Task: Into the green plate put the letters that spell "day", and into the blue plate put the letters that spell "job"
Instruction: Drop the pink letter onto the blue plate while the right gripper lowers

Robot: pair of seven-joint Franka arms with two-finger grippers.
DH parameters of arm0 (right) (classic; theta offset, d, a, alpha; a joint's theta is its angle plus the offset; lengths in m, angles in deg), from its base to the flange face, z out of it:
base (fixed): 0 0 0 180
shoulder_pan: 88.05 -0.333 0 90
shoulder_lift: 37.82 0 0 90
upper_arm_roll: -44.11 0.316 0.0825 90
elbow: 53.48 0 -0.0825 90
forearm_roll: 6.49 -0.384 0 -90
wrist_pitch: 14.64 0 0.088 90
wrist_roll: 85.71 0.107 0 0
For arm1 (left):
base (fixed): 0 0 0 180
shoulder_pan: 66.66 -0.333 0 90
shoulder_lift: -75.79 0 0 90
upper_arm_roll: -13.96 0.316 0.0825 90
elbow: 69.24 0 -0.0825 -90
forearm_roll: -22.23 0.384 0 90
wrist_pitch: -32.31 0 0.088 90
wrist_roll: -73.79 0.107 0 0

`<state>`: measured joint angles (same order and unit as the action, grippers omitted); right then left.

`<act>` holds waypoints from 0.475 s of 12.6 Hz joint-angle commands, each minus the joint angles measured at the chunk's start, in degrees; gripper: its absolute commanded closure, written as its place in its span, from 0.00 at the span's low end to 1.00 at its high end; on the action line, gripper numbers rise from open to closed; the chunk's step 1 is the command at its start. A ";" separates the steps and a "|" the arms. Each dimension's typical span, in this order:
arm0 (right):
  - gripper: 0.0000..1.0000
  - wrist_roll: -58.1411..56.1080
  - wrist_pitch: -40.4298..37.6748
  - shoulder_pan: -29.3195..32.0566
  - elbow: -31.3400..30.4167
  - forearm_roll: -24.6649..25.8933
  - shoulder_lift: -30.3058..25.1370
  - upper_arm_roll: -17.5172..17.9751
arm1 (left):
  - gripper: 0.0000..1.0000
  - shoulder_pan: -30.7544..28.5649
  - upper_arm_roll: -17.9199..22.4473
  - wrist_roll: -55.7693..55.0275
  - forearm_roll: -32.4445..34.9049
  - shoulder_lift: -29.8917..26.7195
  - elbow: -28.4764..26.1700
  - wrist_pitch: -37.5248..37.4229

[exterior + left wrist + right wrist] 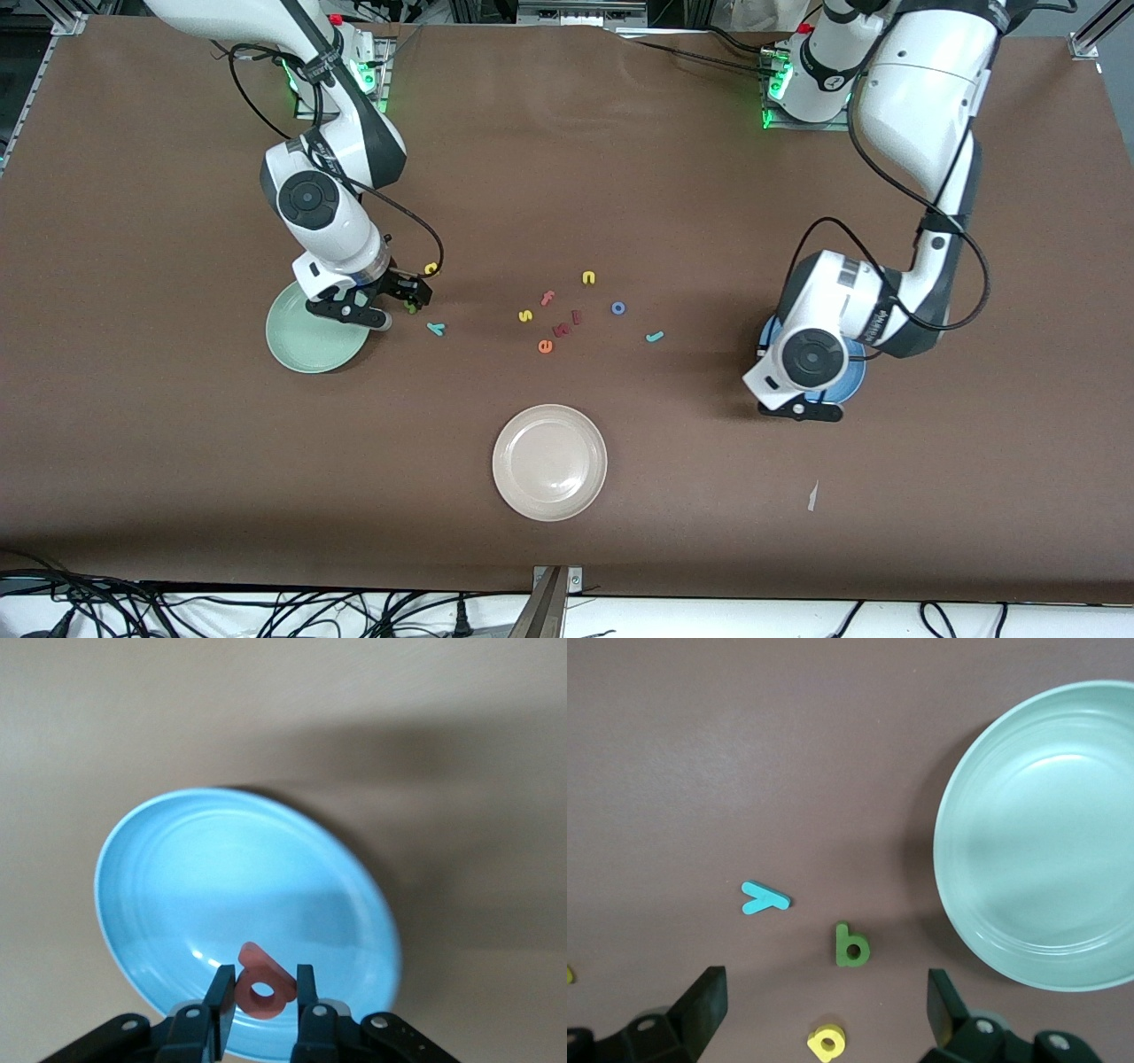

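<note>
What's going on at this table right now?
The left gripper is over the blue plate, fingers shut on the pinkish-red b. The right gripper hangs open beside the empty green plate, above the green d, yellow a and light blue y on the table. The blue o and teal j lie mid-table among other letters.

The middle cluster of small letters (576,310) lies on bare table (620,177), with open room all round it and the cream-white plate (549,462) well apart, nearer the front camera. The right gripper (390,301) hangs wide open beside the green plate (306,346), crowding the dark green d (851,945), yellow a (827,1043) and light blue y (765,898). The left gripper (262,992), clamped on the pinkish-red b (263,984), occupies the space over the blue plate (177,877).
</note>
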<state>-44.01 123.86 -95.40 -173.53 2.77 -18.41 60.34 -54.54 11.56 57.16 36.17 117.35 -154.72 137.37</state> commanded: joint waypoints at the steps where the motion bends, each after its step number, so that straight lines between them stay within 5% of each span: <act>1: 0.00 0.93 7.10 0.23 -5.00 1.11 0.01 0.21 | 0.89 -1.65 -1.02 0.11 1.18 -2.27 -6.61 0.14; 2: 0.00 0.93 9.13 0.23 -6.50 1.20 0.01 0.21 | 0.84 -1.75 -1.11 0.20 0.22 -2.53 -7.50 0.23; 3: 0.00 0.93 10.02 0.23 -7.30 1.20 0.01 0.21 | 0.60 -2.01 -1.11 0.20 -0.83 -2.36 -7.51 0.32; 4: 0.01 0.85 10.12 0.23 -7.56 1.20 0.09 0.21 | 0.18 -2.45 -1.11 0.20 -1.28 -2.36 -7.51 0.32; 5: 0.01 0.85 10.30 0.23 -7.74 1.29 0.36 0.21 | 0.00 -2.54 -1.11 0.11 -1.28 -2.45 -7.25 0.23; 6: 0.01 0.76 10.82 0.23 -7.74 1.38 0.71 0.21 | 0.00 -2.02 -1.20 -0.06 -1.28 -2.71 -6.99 -0.12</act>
<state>-44.01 132.99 -95.40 -180.39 2.94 -17.62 60.34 -56.26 10.93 57.15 35.73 117.21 -160.16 137.45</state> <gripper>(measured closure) 0.009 0.405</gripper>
